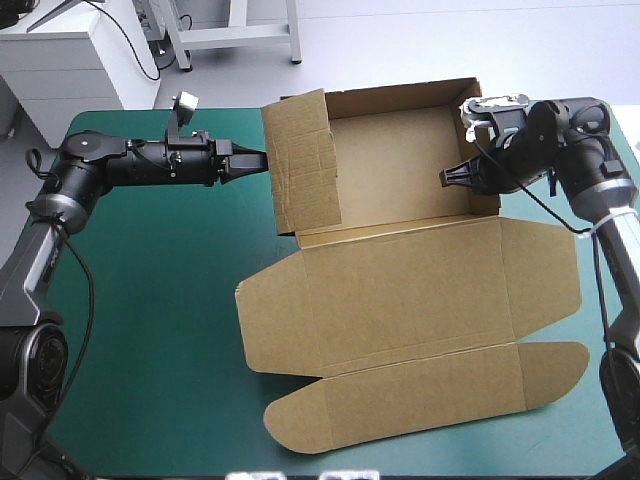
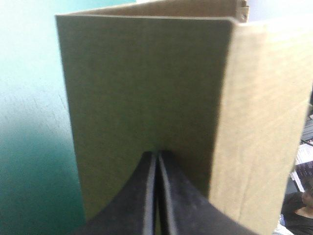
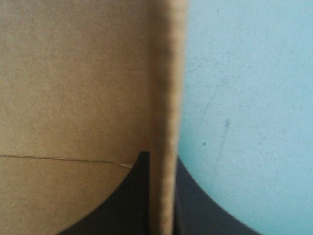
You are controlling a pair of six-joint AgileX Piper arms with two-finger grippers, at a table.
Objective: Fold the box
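- Your left gripper point(image 1: 260, 159), fingers clenched on nothing, presses the left wall point(image 1: 305, 165) of the box point(image 1: 410, 300); overpushing could buckle it.
- Your right gripper point(image 1: 446, 177) pinches the right wall point(image 3: 164, 98); pulling may tear it.

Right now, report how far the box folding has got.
Done: on the box, the back wall, left wall and right wall stand raised. In hand: the right gripper is clamped on the right wall, board between its jaws; the left gripper, jaws shut, has its tip against the left wall's outside. Left: the lid and its rounded flap lie flat on the teal-green cover, untucked.
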